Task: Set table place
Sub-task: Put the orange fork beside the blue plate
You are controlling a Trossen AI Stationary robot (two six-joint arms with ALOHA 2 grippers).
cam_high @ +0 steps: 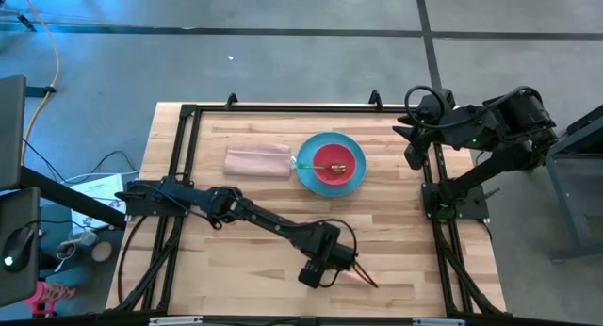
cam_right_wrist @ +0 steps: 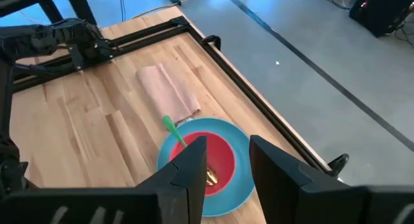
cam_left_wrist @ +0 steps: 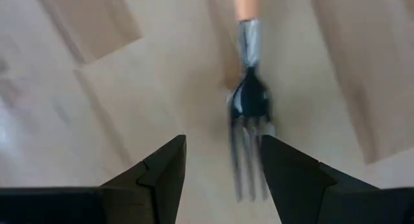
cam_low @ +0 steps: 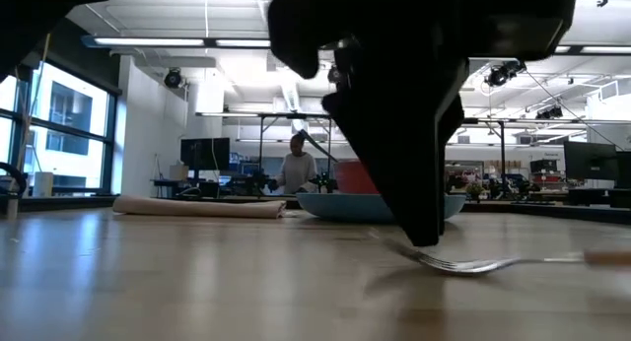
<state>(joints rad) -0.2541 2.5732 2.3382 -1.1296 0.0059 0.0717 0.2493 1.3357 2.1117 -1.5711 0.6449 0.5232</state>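
Left gripper (cam_left_wrist: 222, 169) part open over the fork (cam_left_wrist: 249, 111) tines, w/ the flat fork likely to skid if pinched off-centre.

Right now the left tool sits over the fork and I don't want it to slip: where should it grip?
Probably the orange handle, from straight above. The fork lies flat on the table, its tines thin and low between the open left tool, while the handle looks thicker. Close across its width.
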